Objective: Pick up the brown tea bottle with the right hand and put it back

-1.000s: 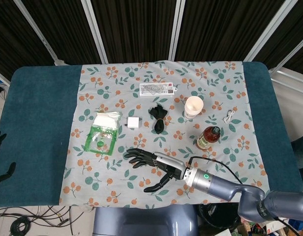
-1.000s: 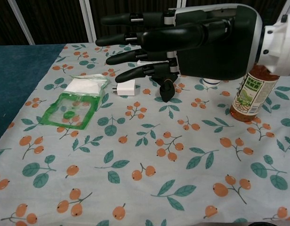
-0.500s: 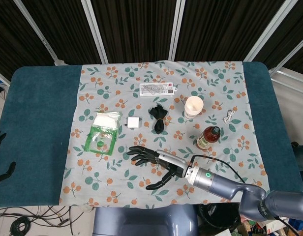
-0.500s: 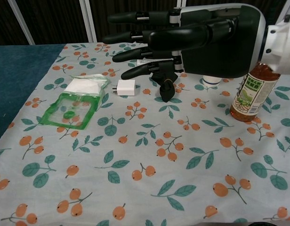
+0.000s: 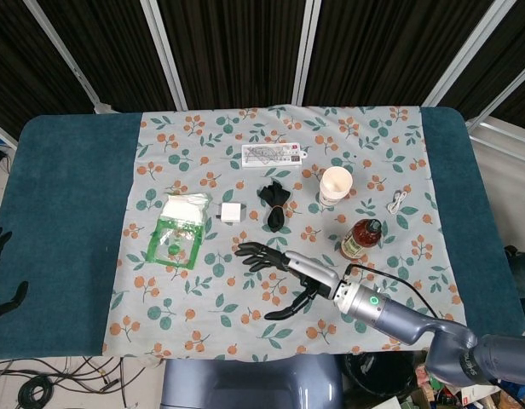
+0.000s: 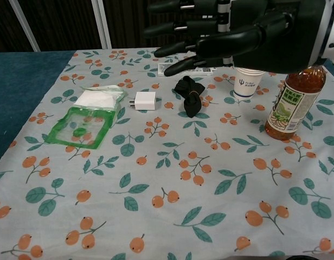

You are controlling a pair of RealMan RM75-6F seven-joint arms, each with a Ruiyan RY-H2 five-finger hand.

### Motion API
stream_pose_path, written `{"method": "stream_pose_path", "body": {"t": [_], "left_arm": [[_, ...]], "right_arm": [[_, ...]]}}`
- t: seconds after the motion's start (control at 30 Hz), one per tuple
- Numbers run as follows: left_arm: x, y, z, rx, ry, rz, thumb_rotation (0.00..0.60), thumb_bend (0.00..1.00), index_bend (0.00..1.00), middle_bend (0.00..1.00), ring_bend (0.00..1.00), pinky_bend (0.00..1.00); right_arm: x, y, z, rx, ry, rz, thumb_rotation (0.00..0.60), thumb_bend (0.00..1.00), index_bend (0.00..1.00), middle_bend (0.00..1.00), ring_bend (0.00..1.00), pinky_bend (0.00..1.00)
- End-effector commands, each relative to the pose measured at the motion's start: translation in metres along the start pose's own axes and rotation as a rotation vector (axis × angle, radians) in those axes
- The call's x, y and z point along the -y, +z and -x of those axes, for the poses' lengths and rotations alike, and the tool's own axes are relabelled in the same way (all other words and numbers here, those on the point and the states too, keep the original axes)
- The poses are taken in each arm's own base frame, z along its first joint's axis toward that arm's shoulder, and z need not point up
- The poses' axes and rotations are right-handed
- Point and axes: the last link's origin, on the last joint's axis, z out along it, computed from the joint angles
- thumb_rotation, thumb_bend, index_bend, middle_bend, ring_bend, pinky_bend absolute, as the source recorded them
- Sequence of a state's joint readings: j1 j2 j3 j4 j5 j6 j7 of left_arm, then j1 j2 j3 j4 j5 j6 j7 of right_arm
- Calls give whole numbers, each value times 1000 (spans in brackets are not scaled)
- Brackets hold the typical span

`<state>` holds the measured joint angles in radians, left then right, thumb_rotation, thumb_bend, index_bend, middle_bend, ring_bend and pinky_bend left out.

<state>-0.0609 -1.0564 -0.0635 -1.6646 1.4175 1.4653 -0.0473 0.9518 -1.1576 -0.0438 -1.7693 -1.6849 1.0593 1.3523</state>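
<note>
Shifted right, right hand (image 5: 298, 274) hovers open, left of tea bottle (image 5: 360, 239).

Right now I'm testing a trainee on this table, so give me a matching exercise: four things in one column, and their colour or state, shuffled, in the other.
Things:
1. tea bottle
2. paper cup
3. plug adapter
4. right hand

Descriptions:
A. small, white, lying beside the black cloth bundle
B. open, fingers spread, holding nothing
C. brown, upright, cap on
D. white, upright, behind the bottle

Pairs: 1-C, 2-D, 3-A, 4-B
</note>
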Motion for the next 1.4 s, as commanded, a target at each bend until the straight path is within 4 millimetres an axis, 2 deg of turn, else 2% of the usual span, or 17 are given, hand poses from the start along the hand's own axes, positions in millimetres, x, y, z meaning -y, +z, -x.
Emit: {"method": "stream_pose_path", "body": {"t": [0.03, 0.17, 0.27, 0.47, 0.67, 0.83, 1.1, 1.4], "left_arm": [[0, 0, 0, 2, 2, 1, 600, 374, 34, 0, 0, 0], [-1, 0, 1, 2, 4, 2, 600, 374, 34, 0, 0, 0], [-1, 0, 1, 1, 4, 1, 600, 374, 34, 0, 0, 0], [-1, 0, 1, 2, 7, 0, 600, 374, 34, 0, 0, 0], [-2, 0, 0, -9, 4, 0, 600, 374, 34, 0, 0, 0], [-2, 0, 1, -9, 7, -1, 600, 374, 34, 0, 0, 0], [-3, -1, 0, -15, 7, -2, 600, 374, 34, 0, 0, 0], [-3, -1, 2, -11, 17, -6, 600, 374, 34, 0, 0, 0]], "right_arm": [[10, -23, -36, -214, -189, 5, 600, 65, 0, 51, 109, 144], [11, -42, -65, -387, -332, 70, 600, 65, 0, 49, 107, 144], [11, -55, -78, -485, -401, 107, 600, 65, 0, 49, 105, 144], [7, -81, -94, -647, -417, 141, 600, 65, 0, 49, 92, 136], [-13, -108, -111, -762, -444, 213, 600, 64, 0, 49, 91, 129], [-34, -121, -113, -795, -412, 262, 600, 64, 0, 49, 91, 129], [-74, -135, -103, -819, -282, 262, 600, 64, 0, 49, 91, 129], [-103, -137, -90, -809, -199, 240, 600, 65, 0, 50, 91, 129]]}}
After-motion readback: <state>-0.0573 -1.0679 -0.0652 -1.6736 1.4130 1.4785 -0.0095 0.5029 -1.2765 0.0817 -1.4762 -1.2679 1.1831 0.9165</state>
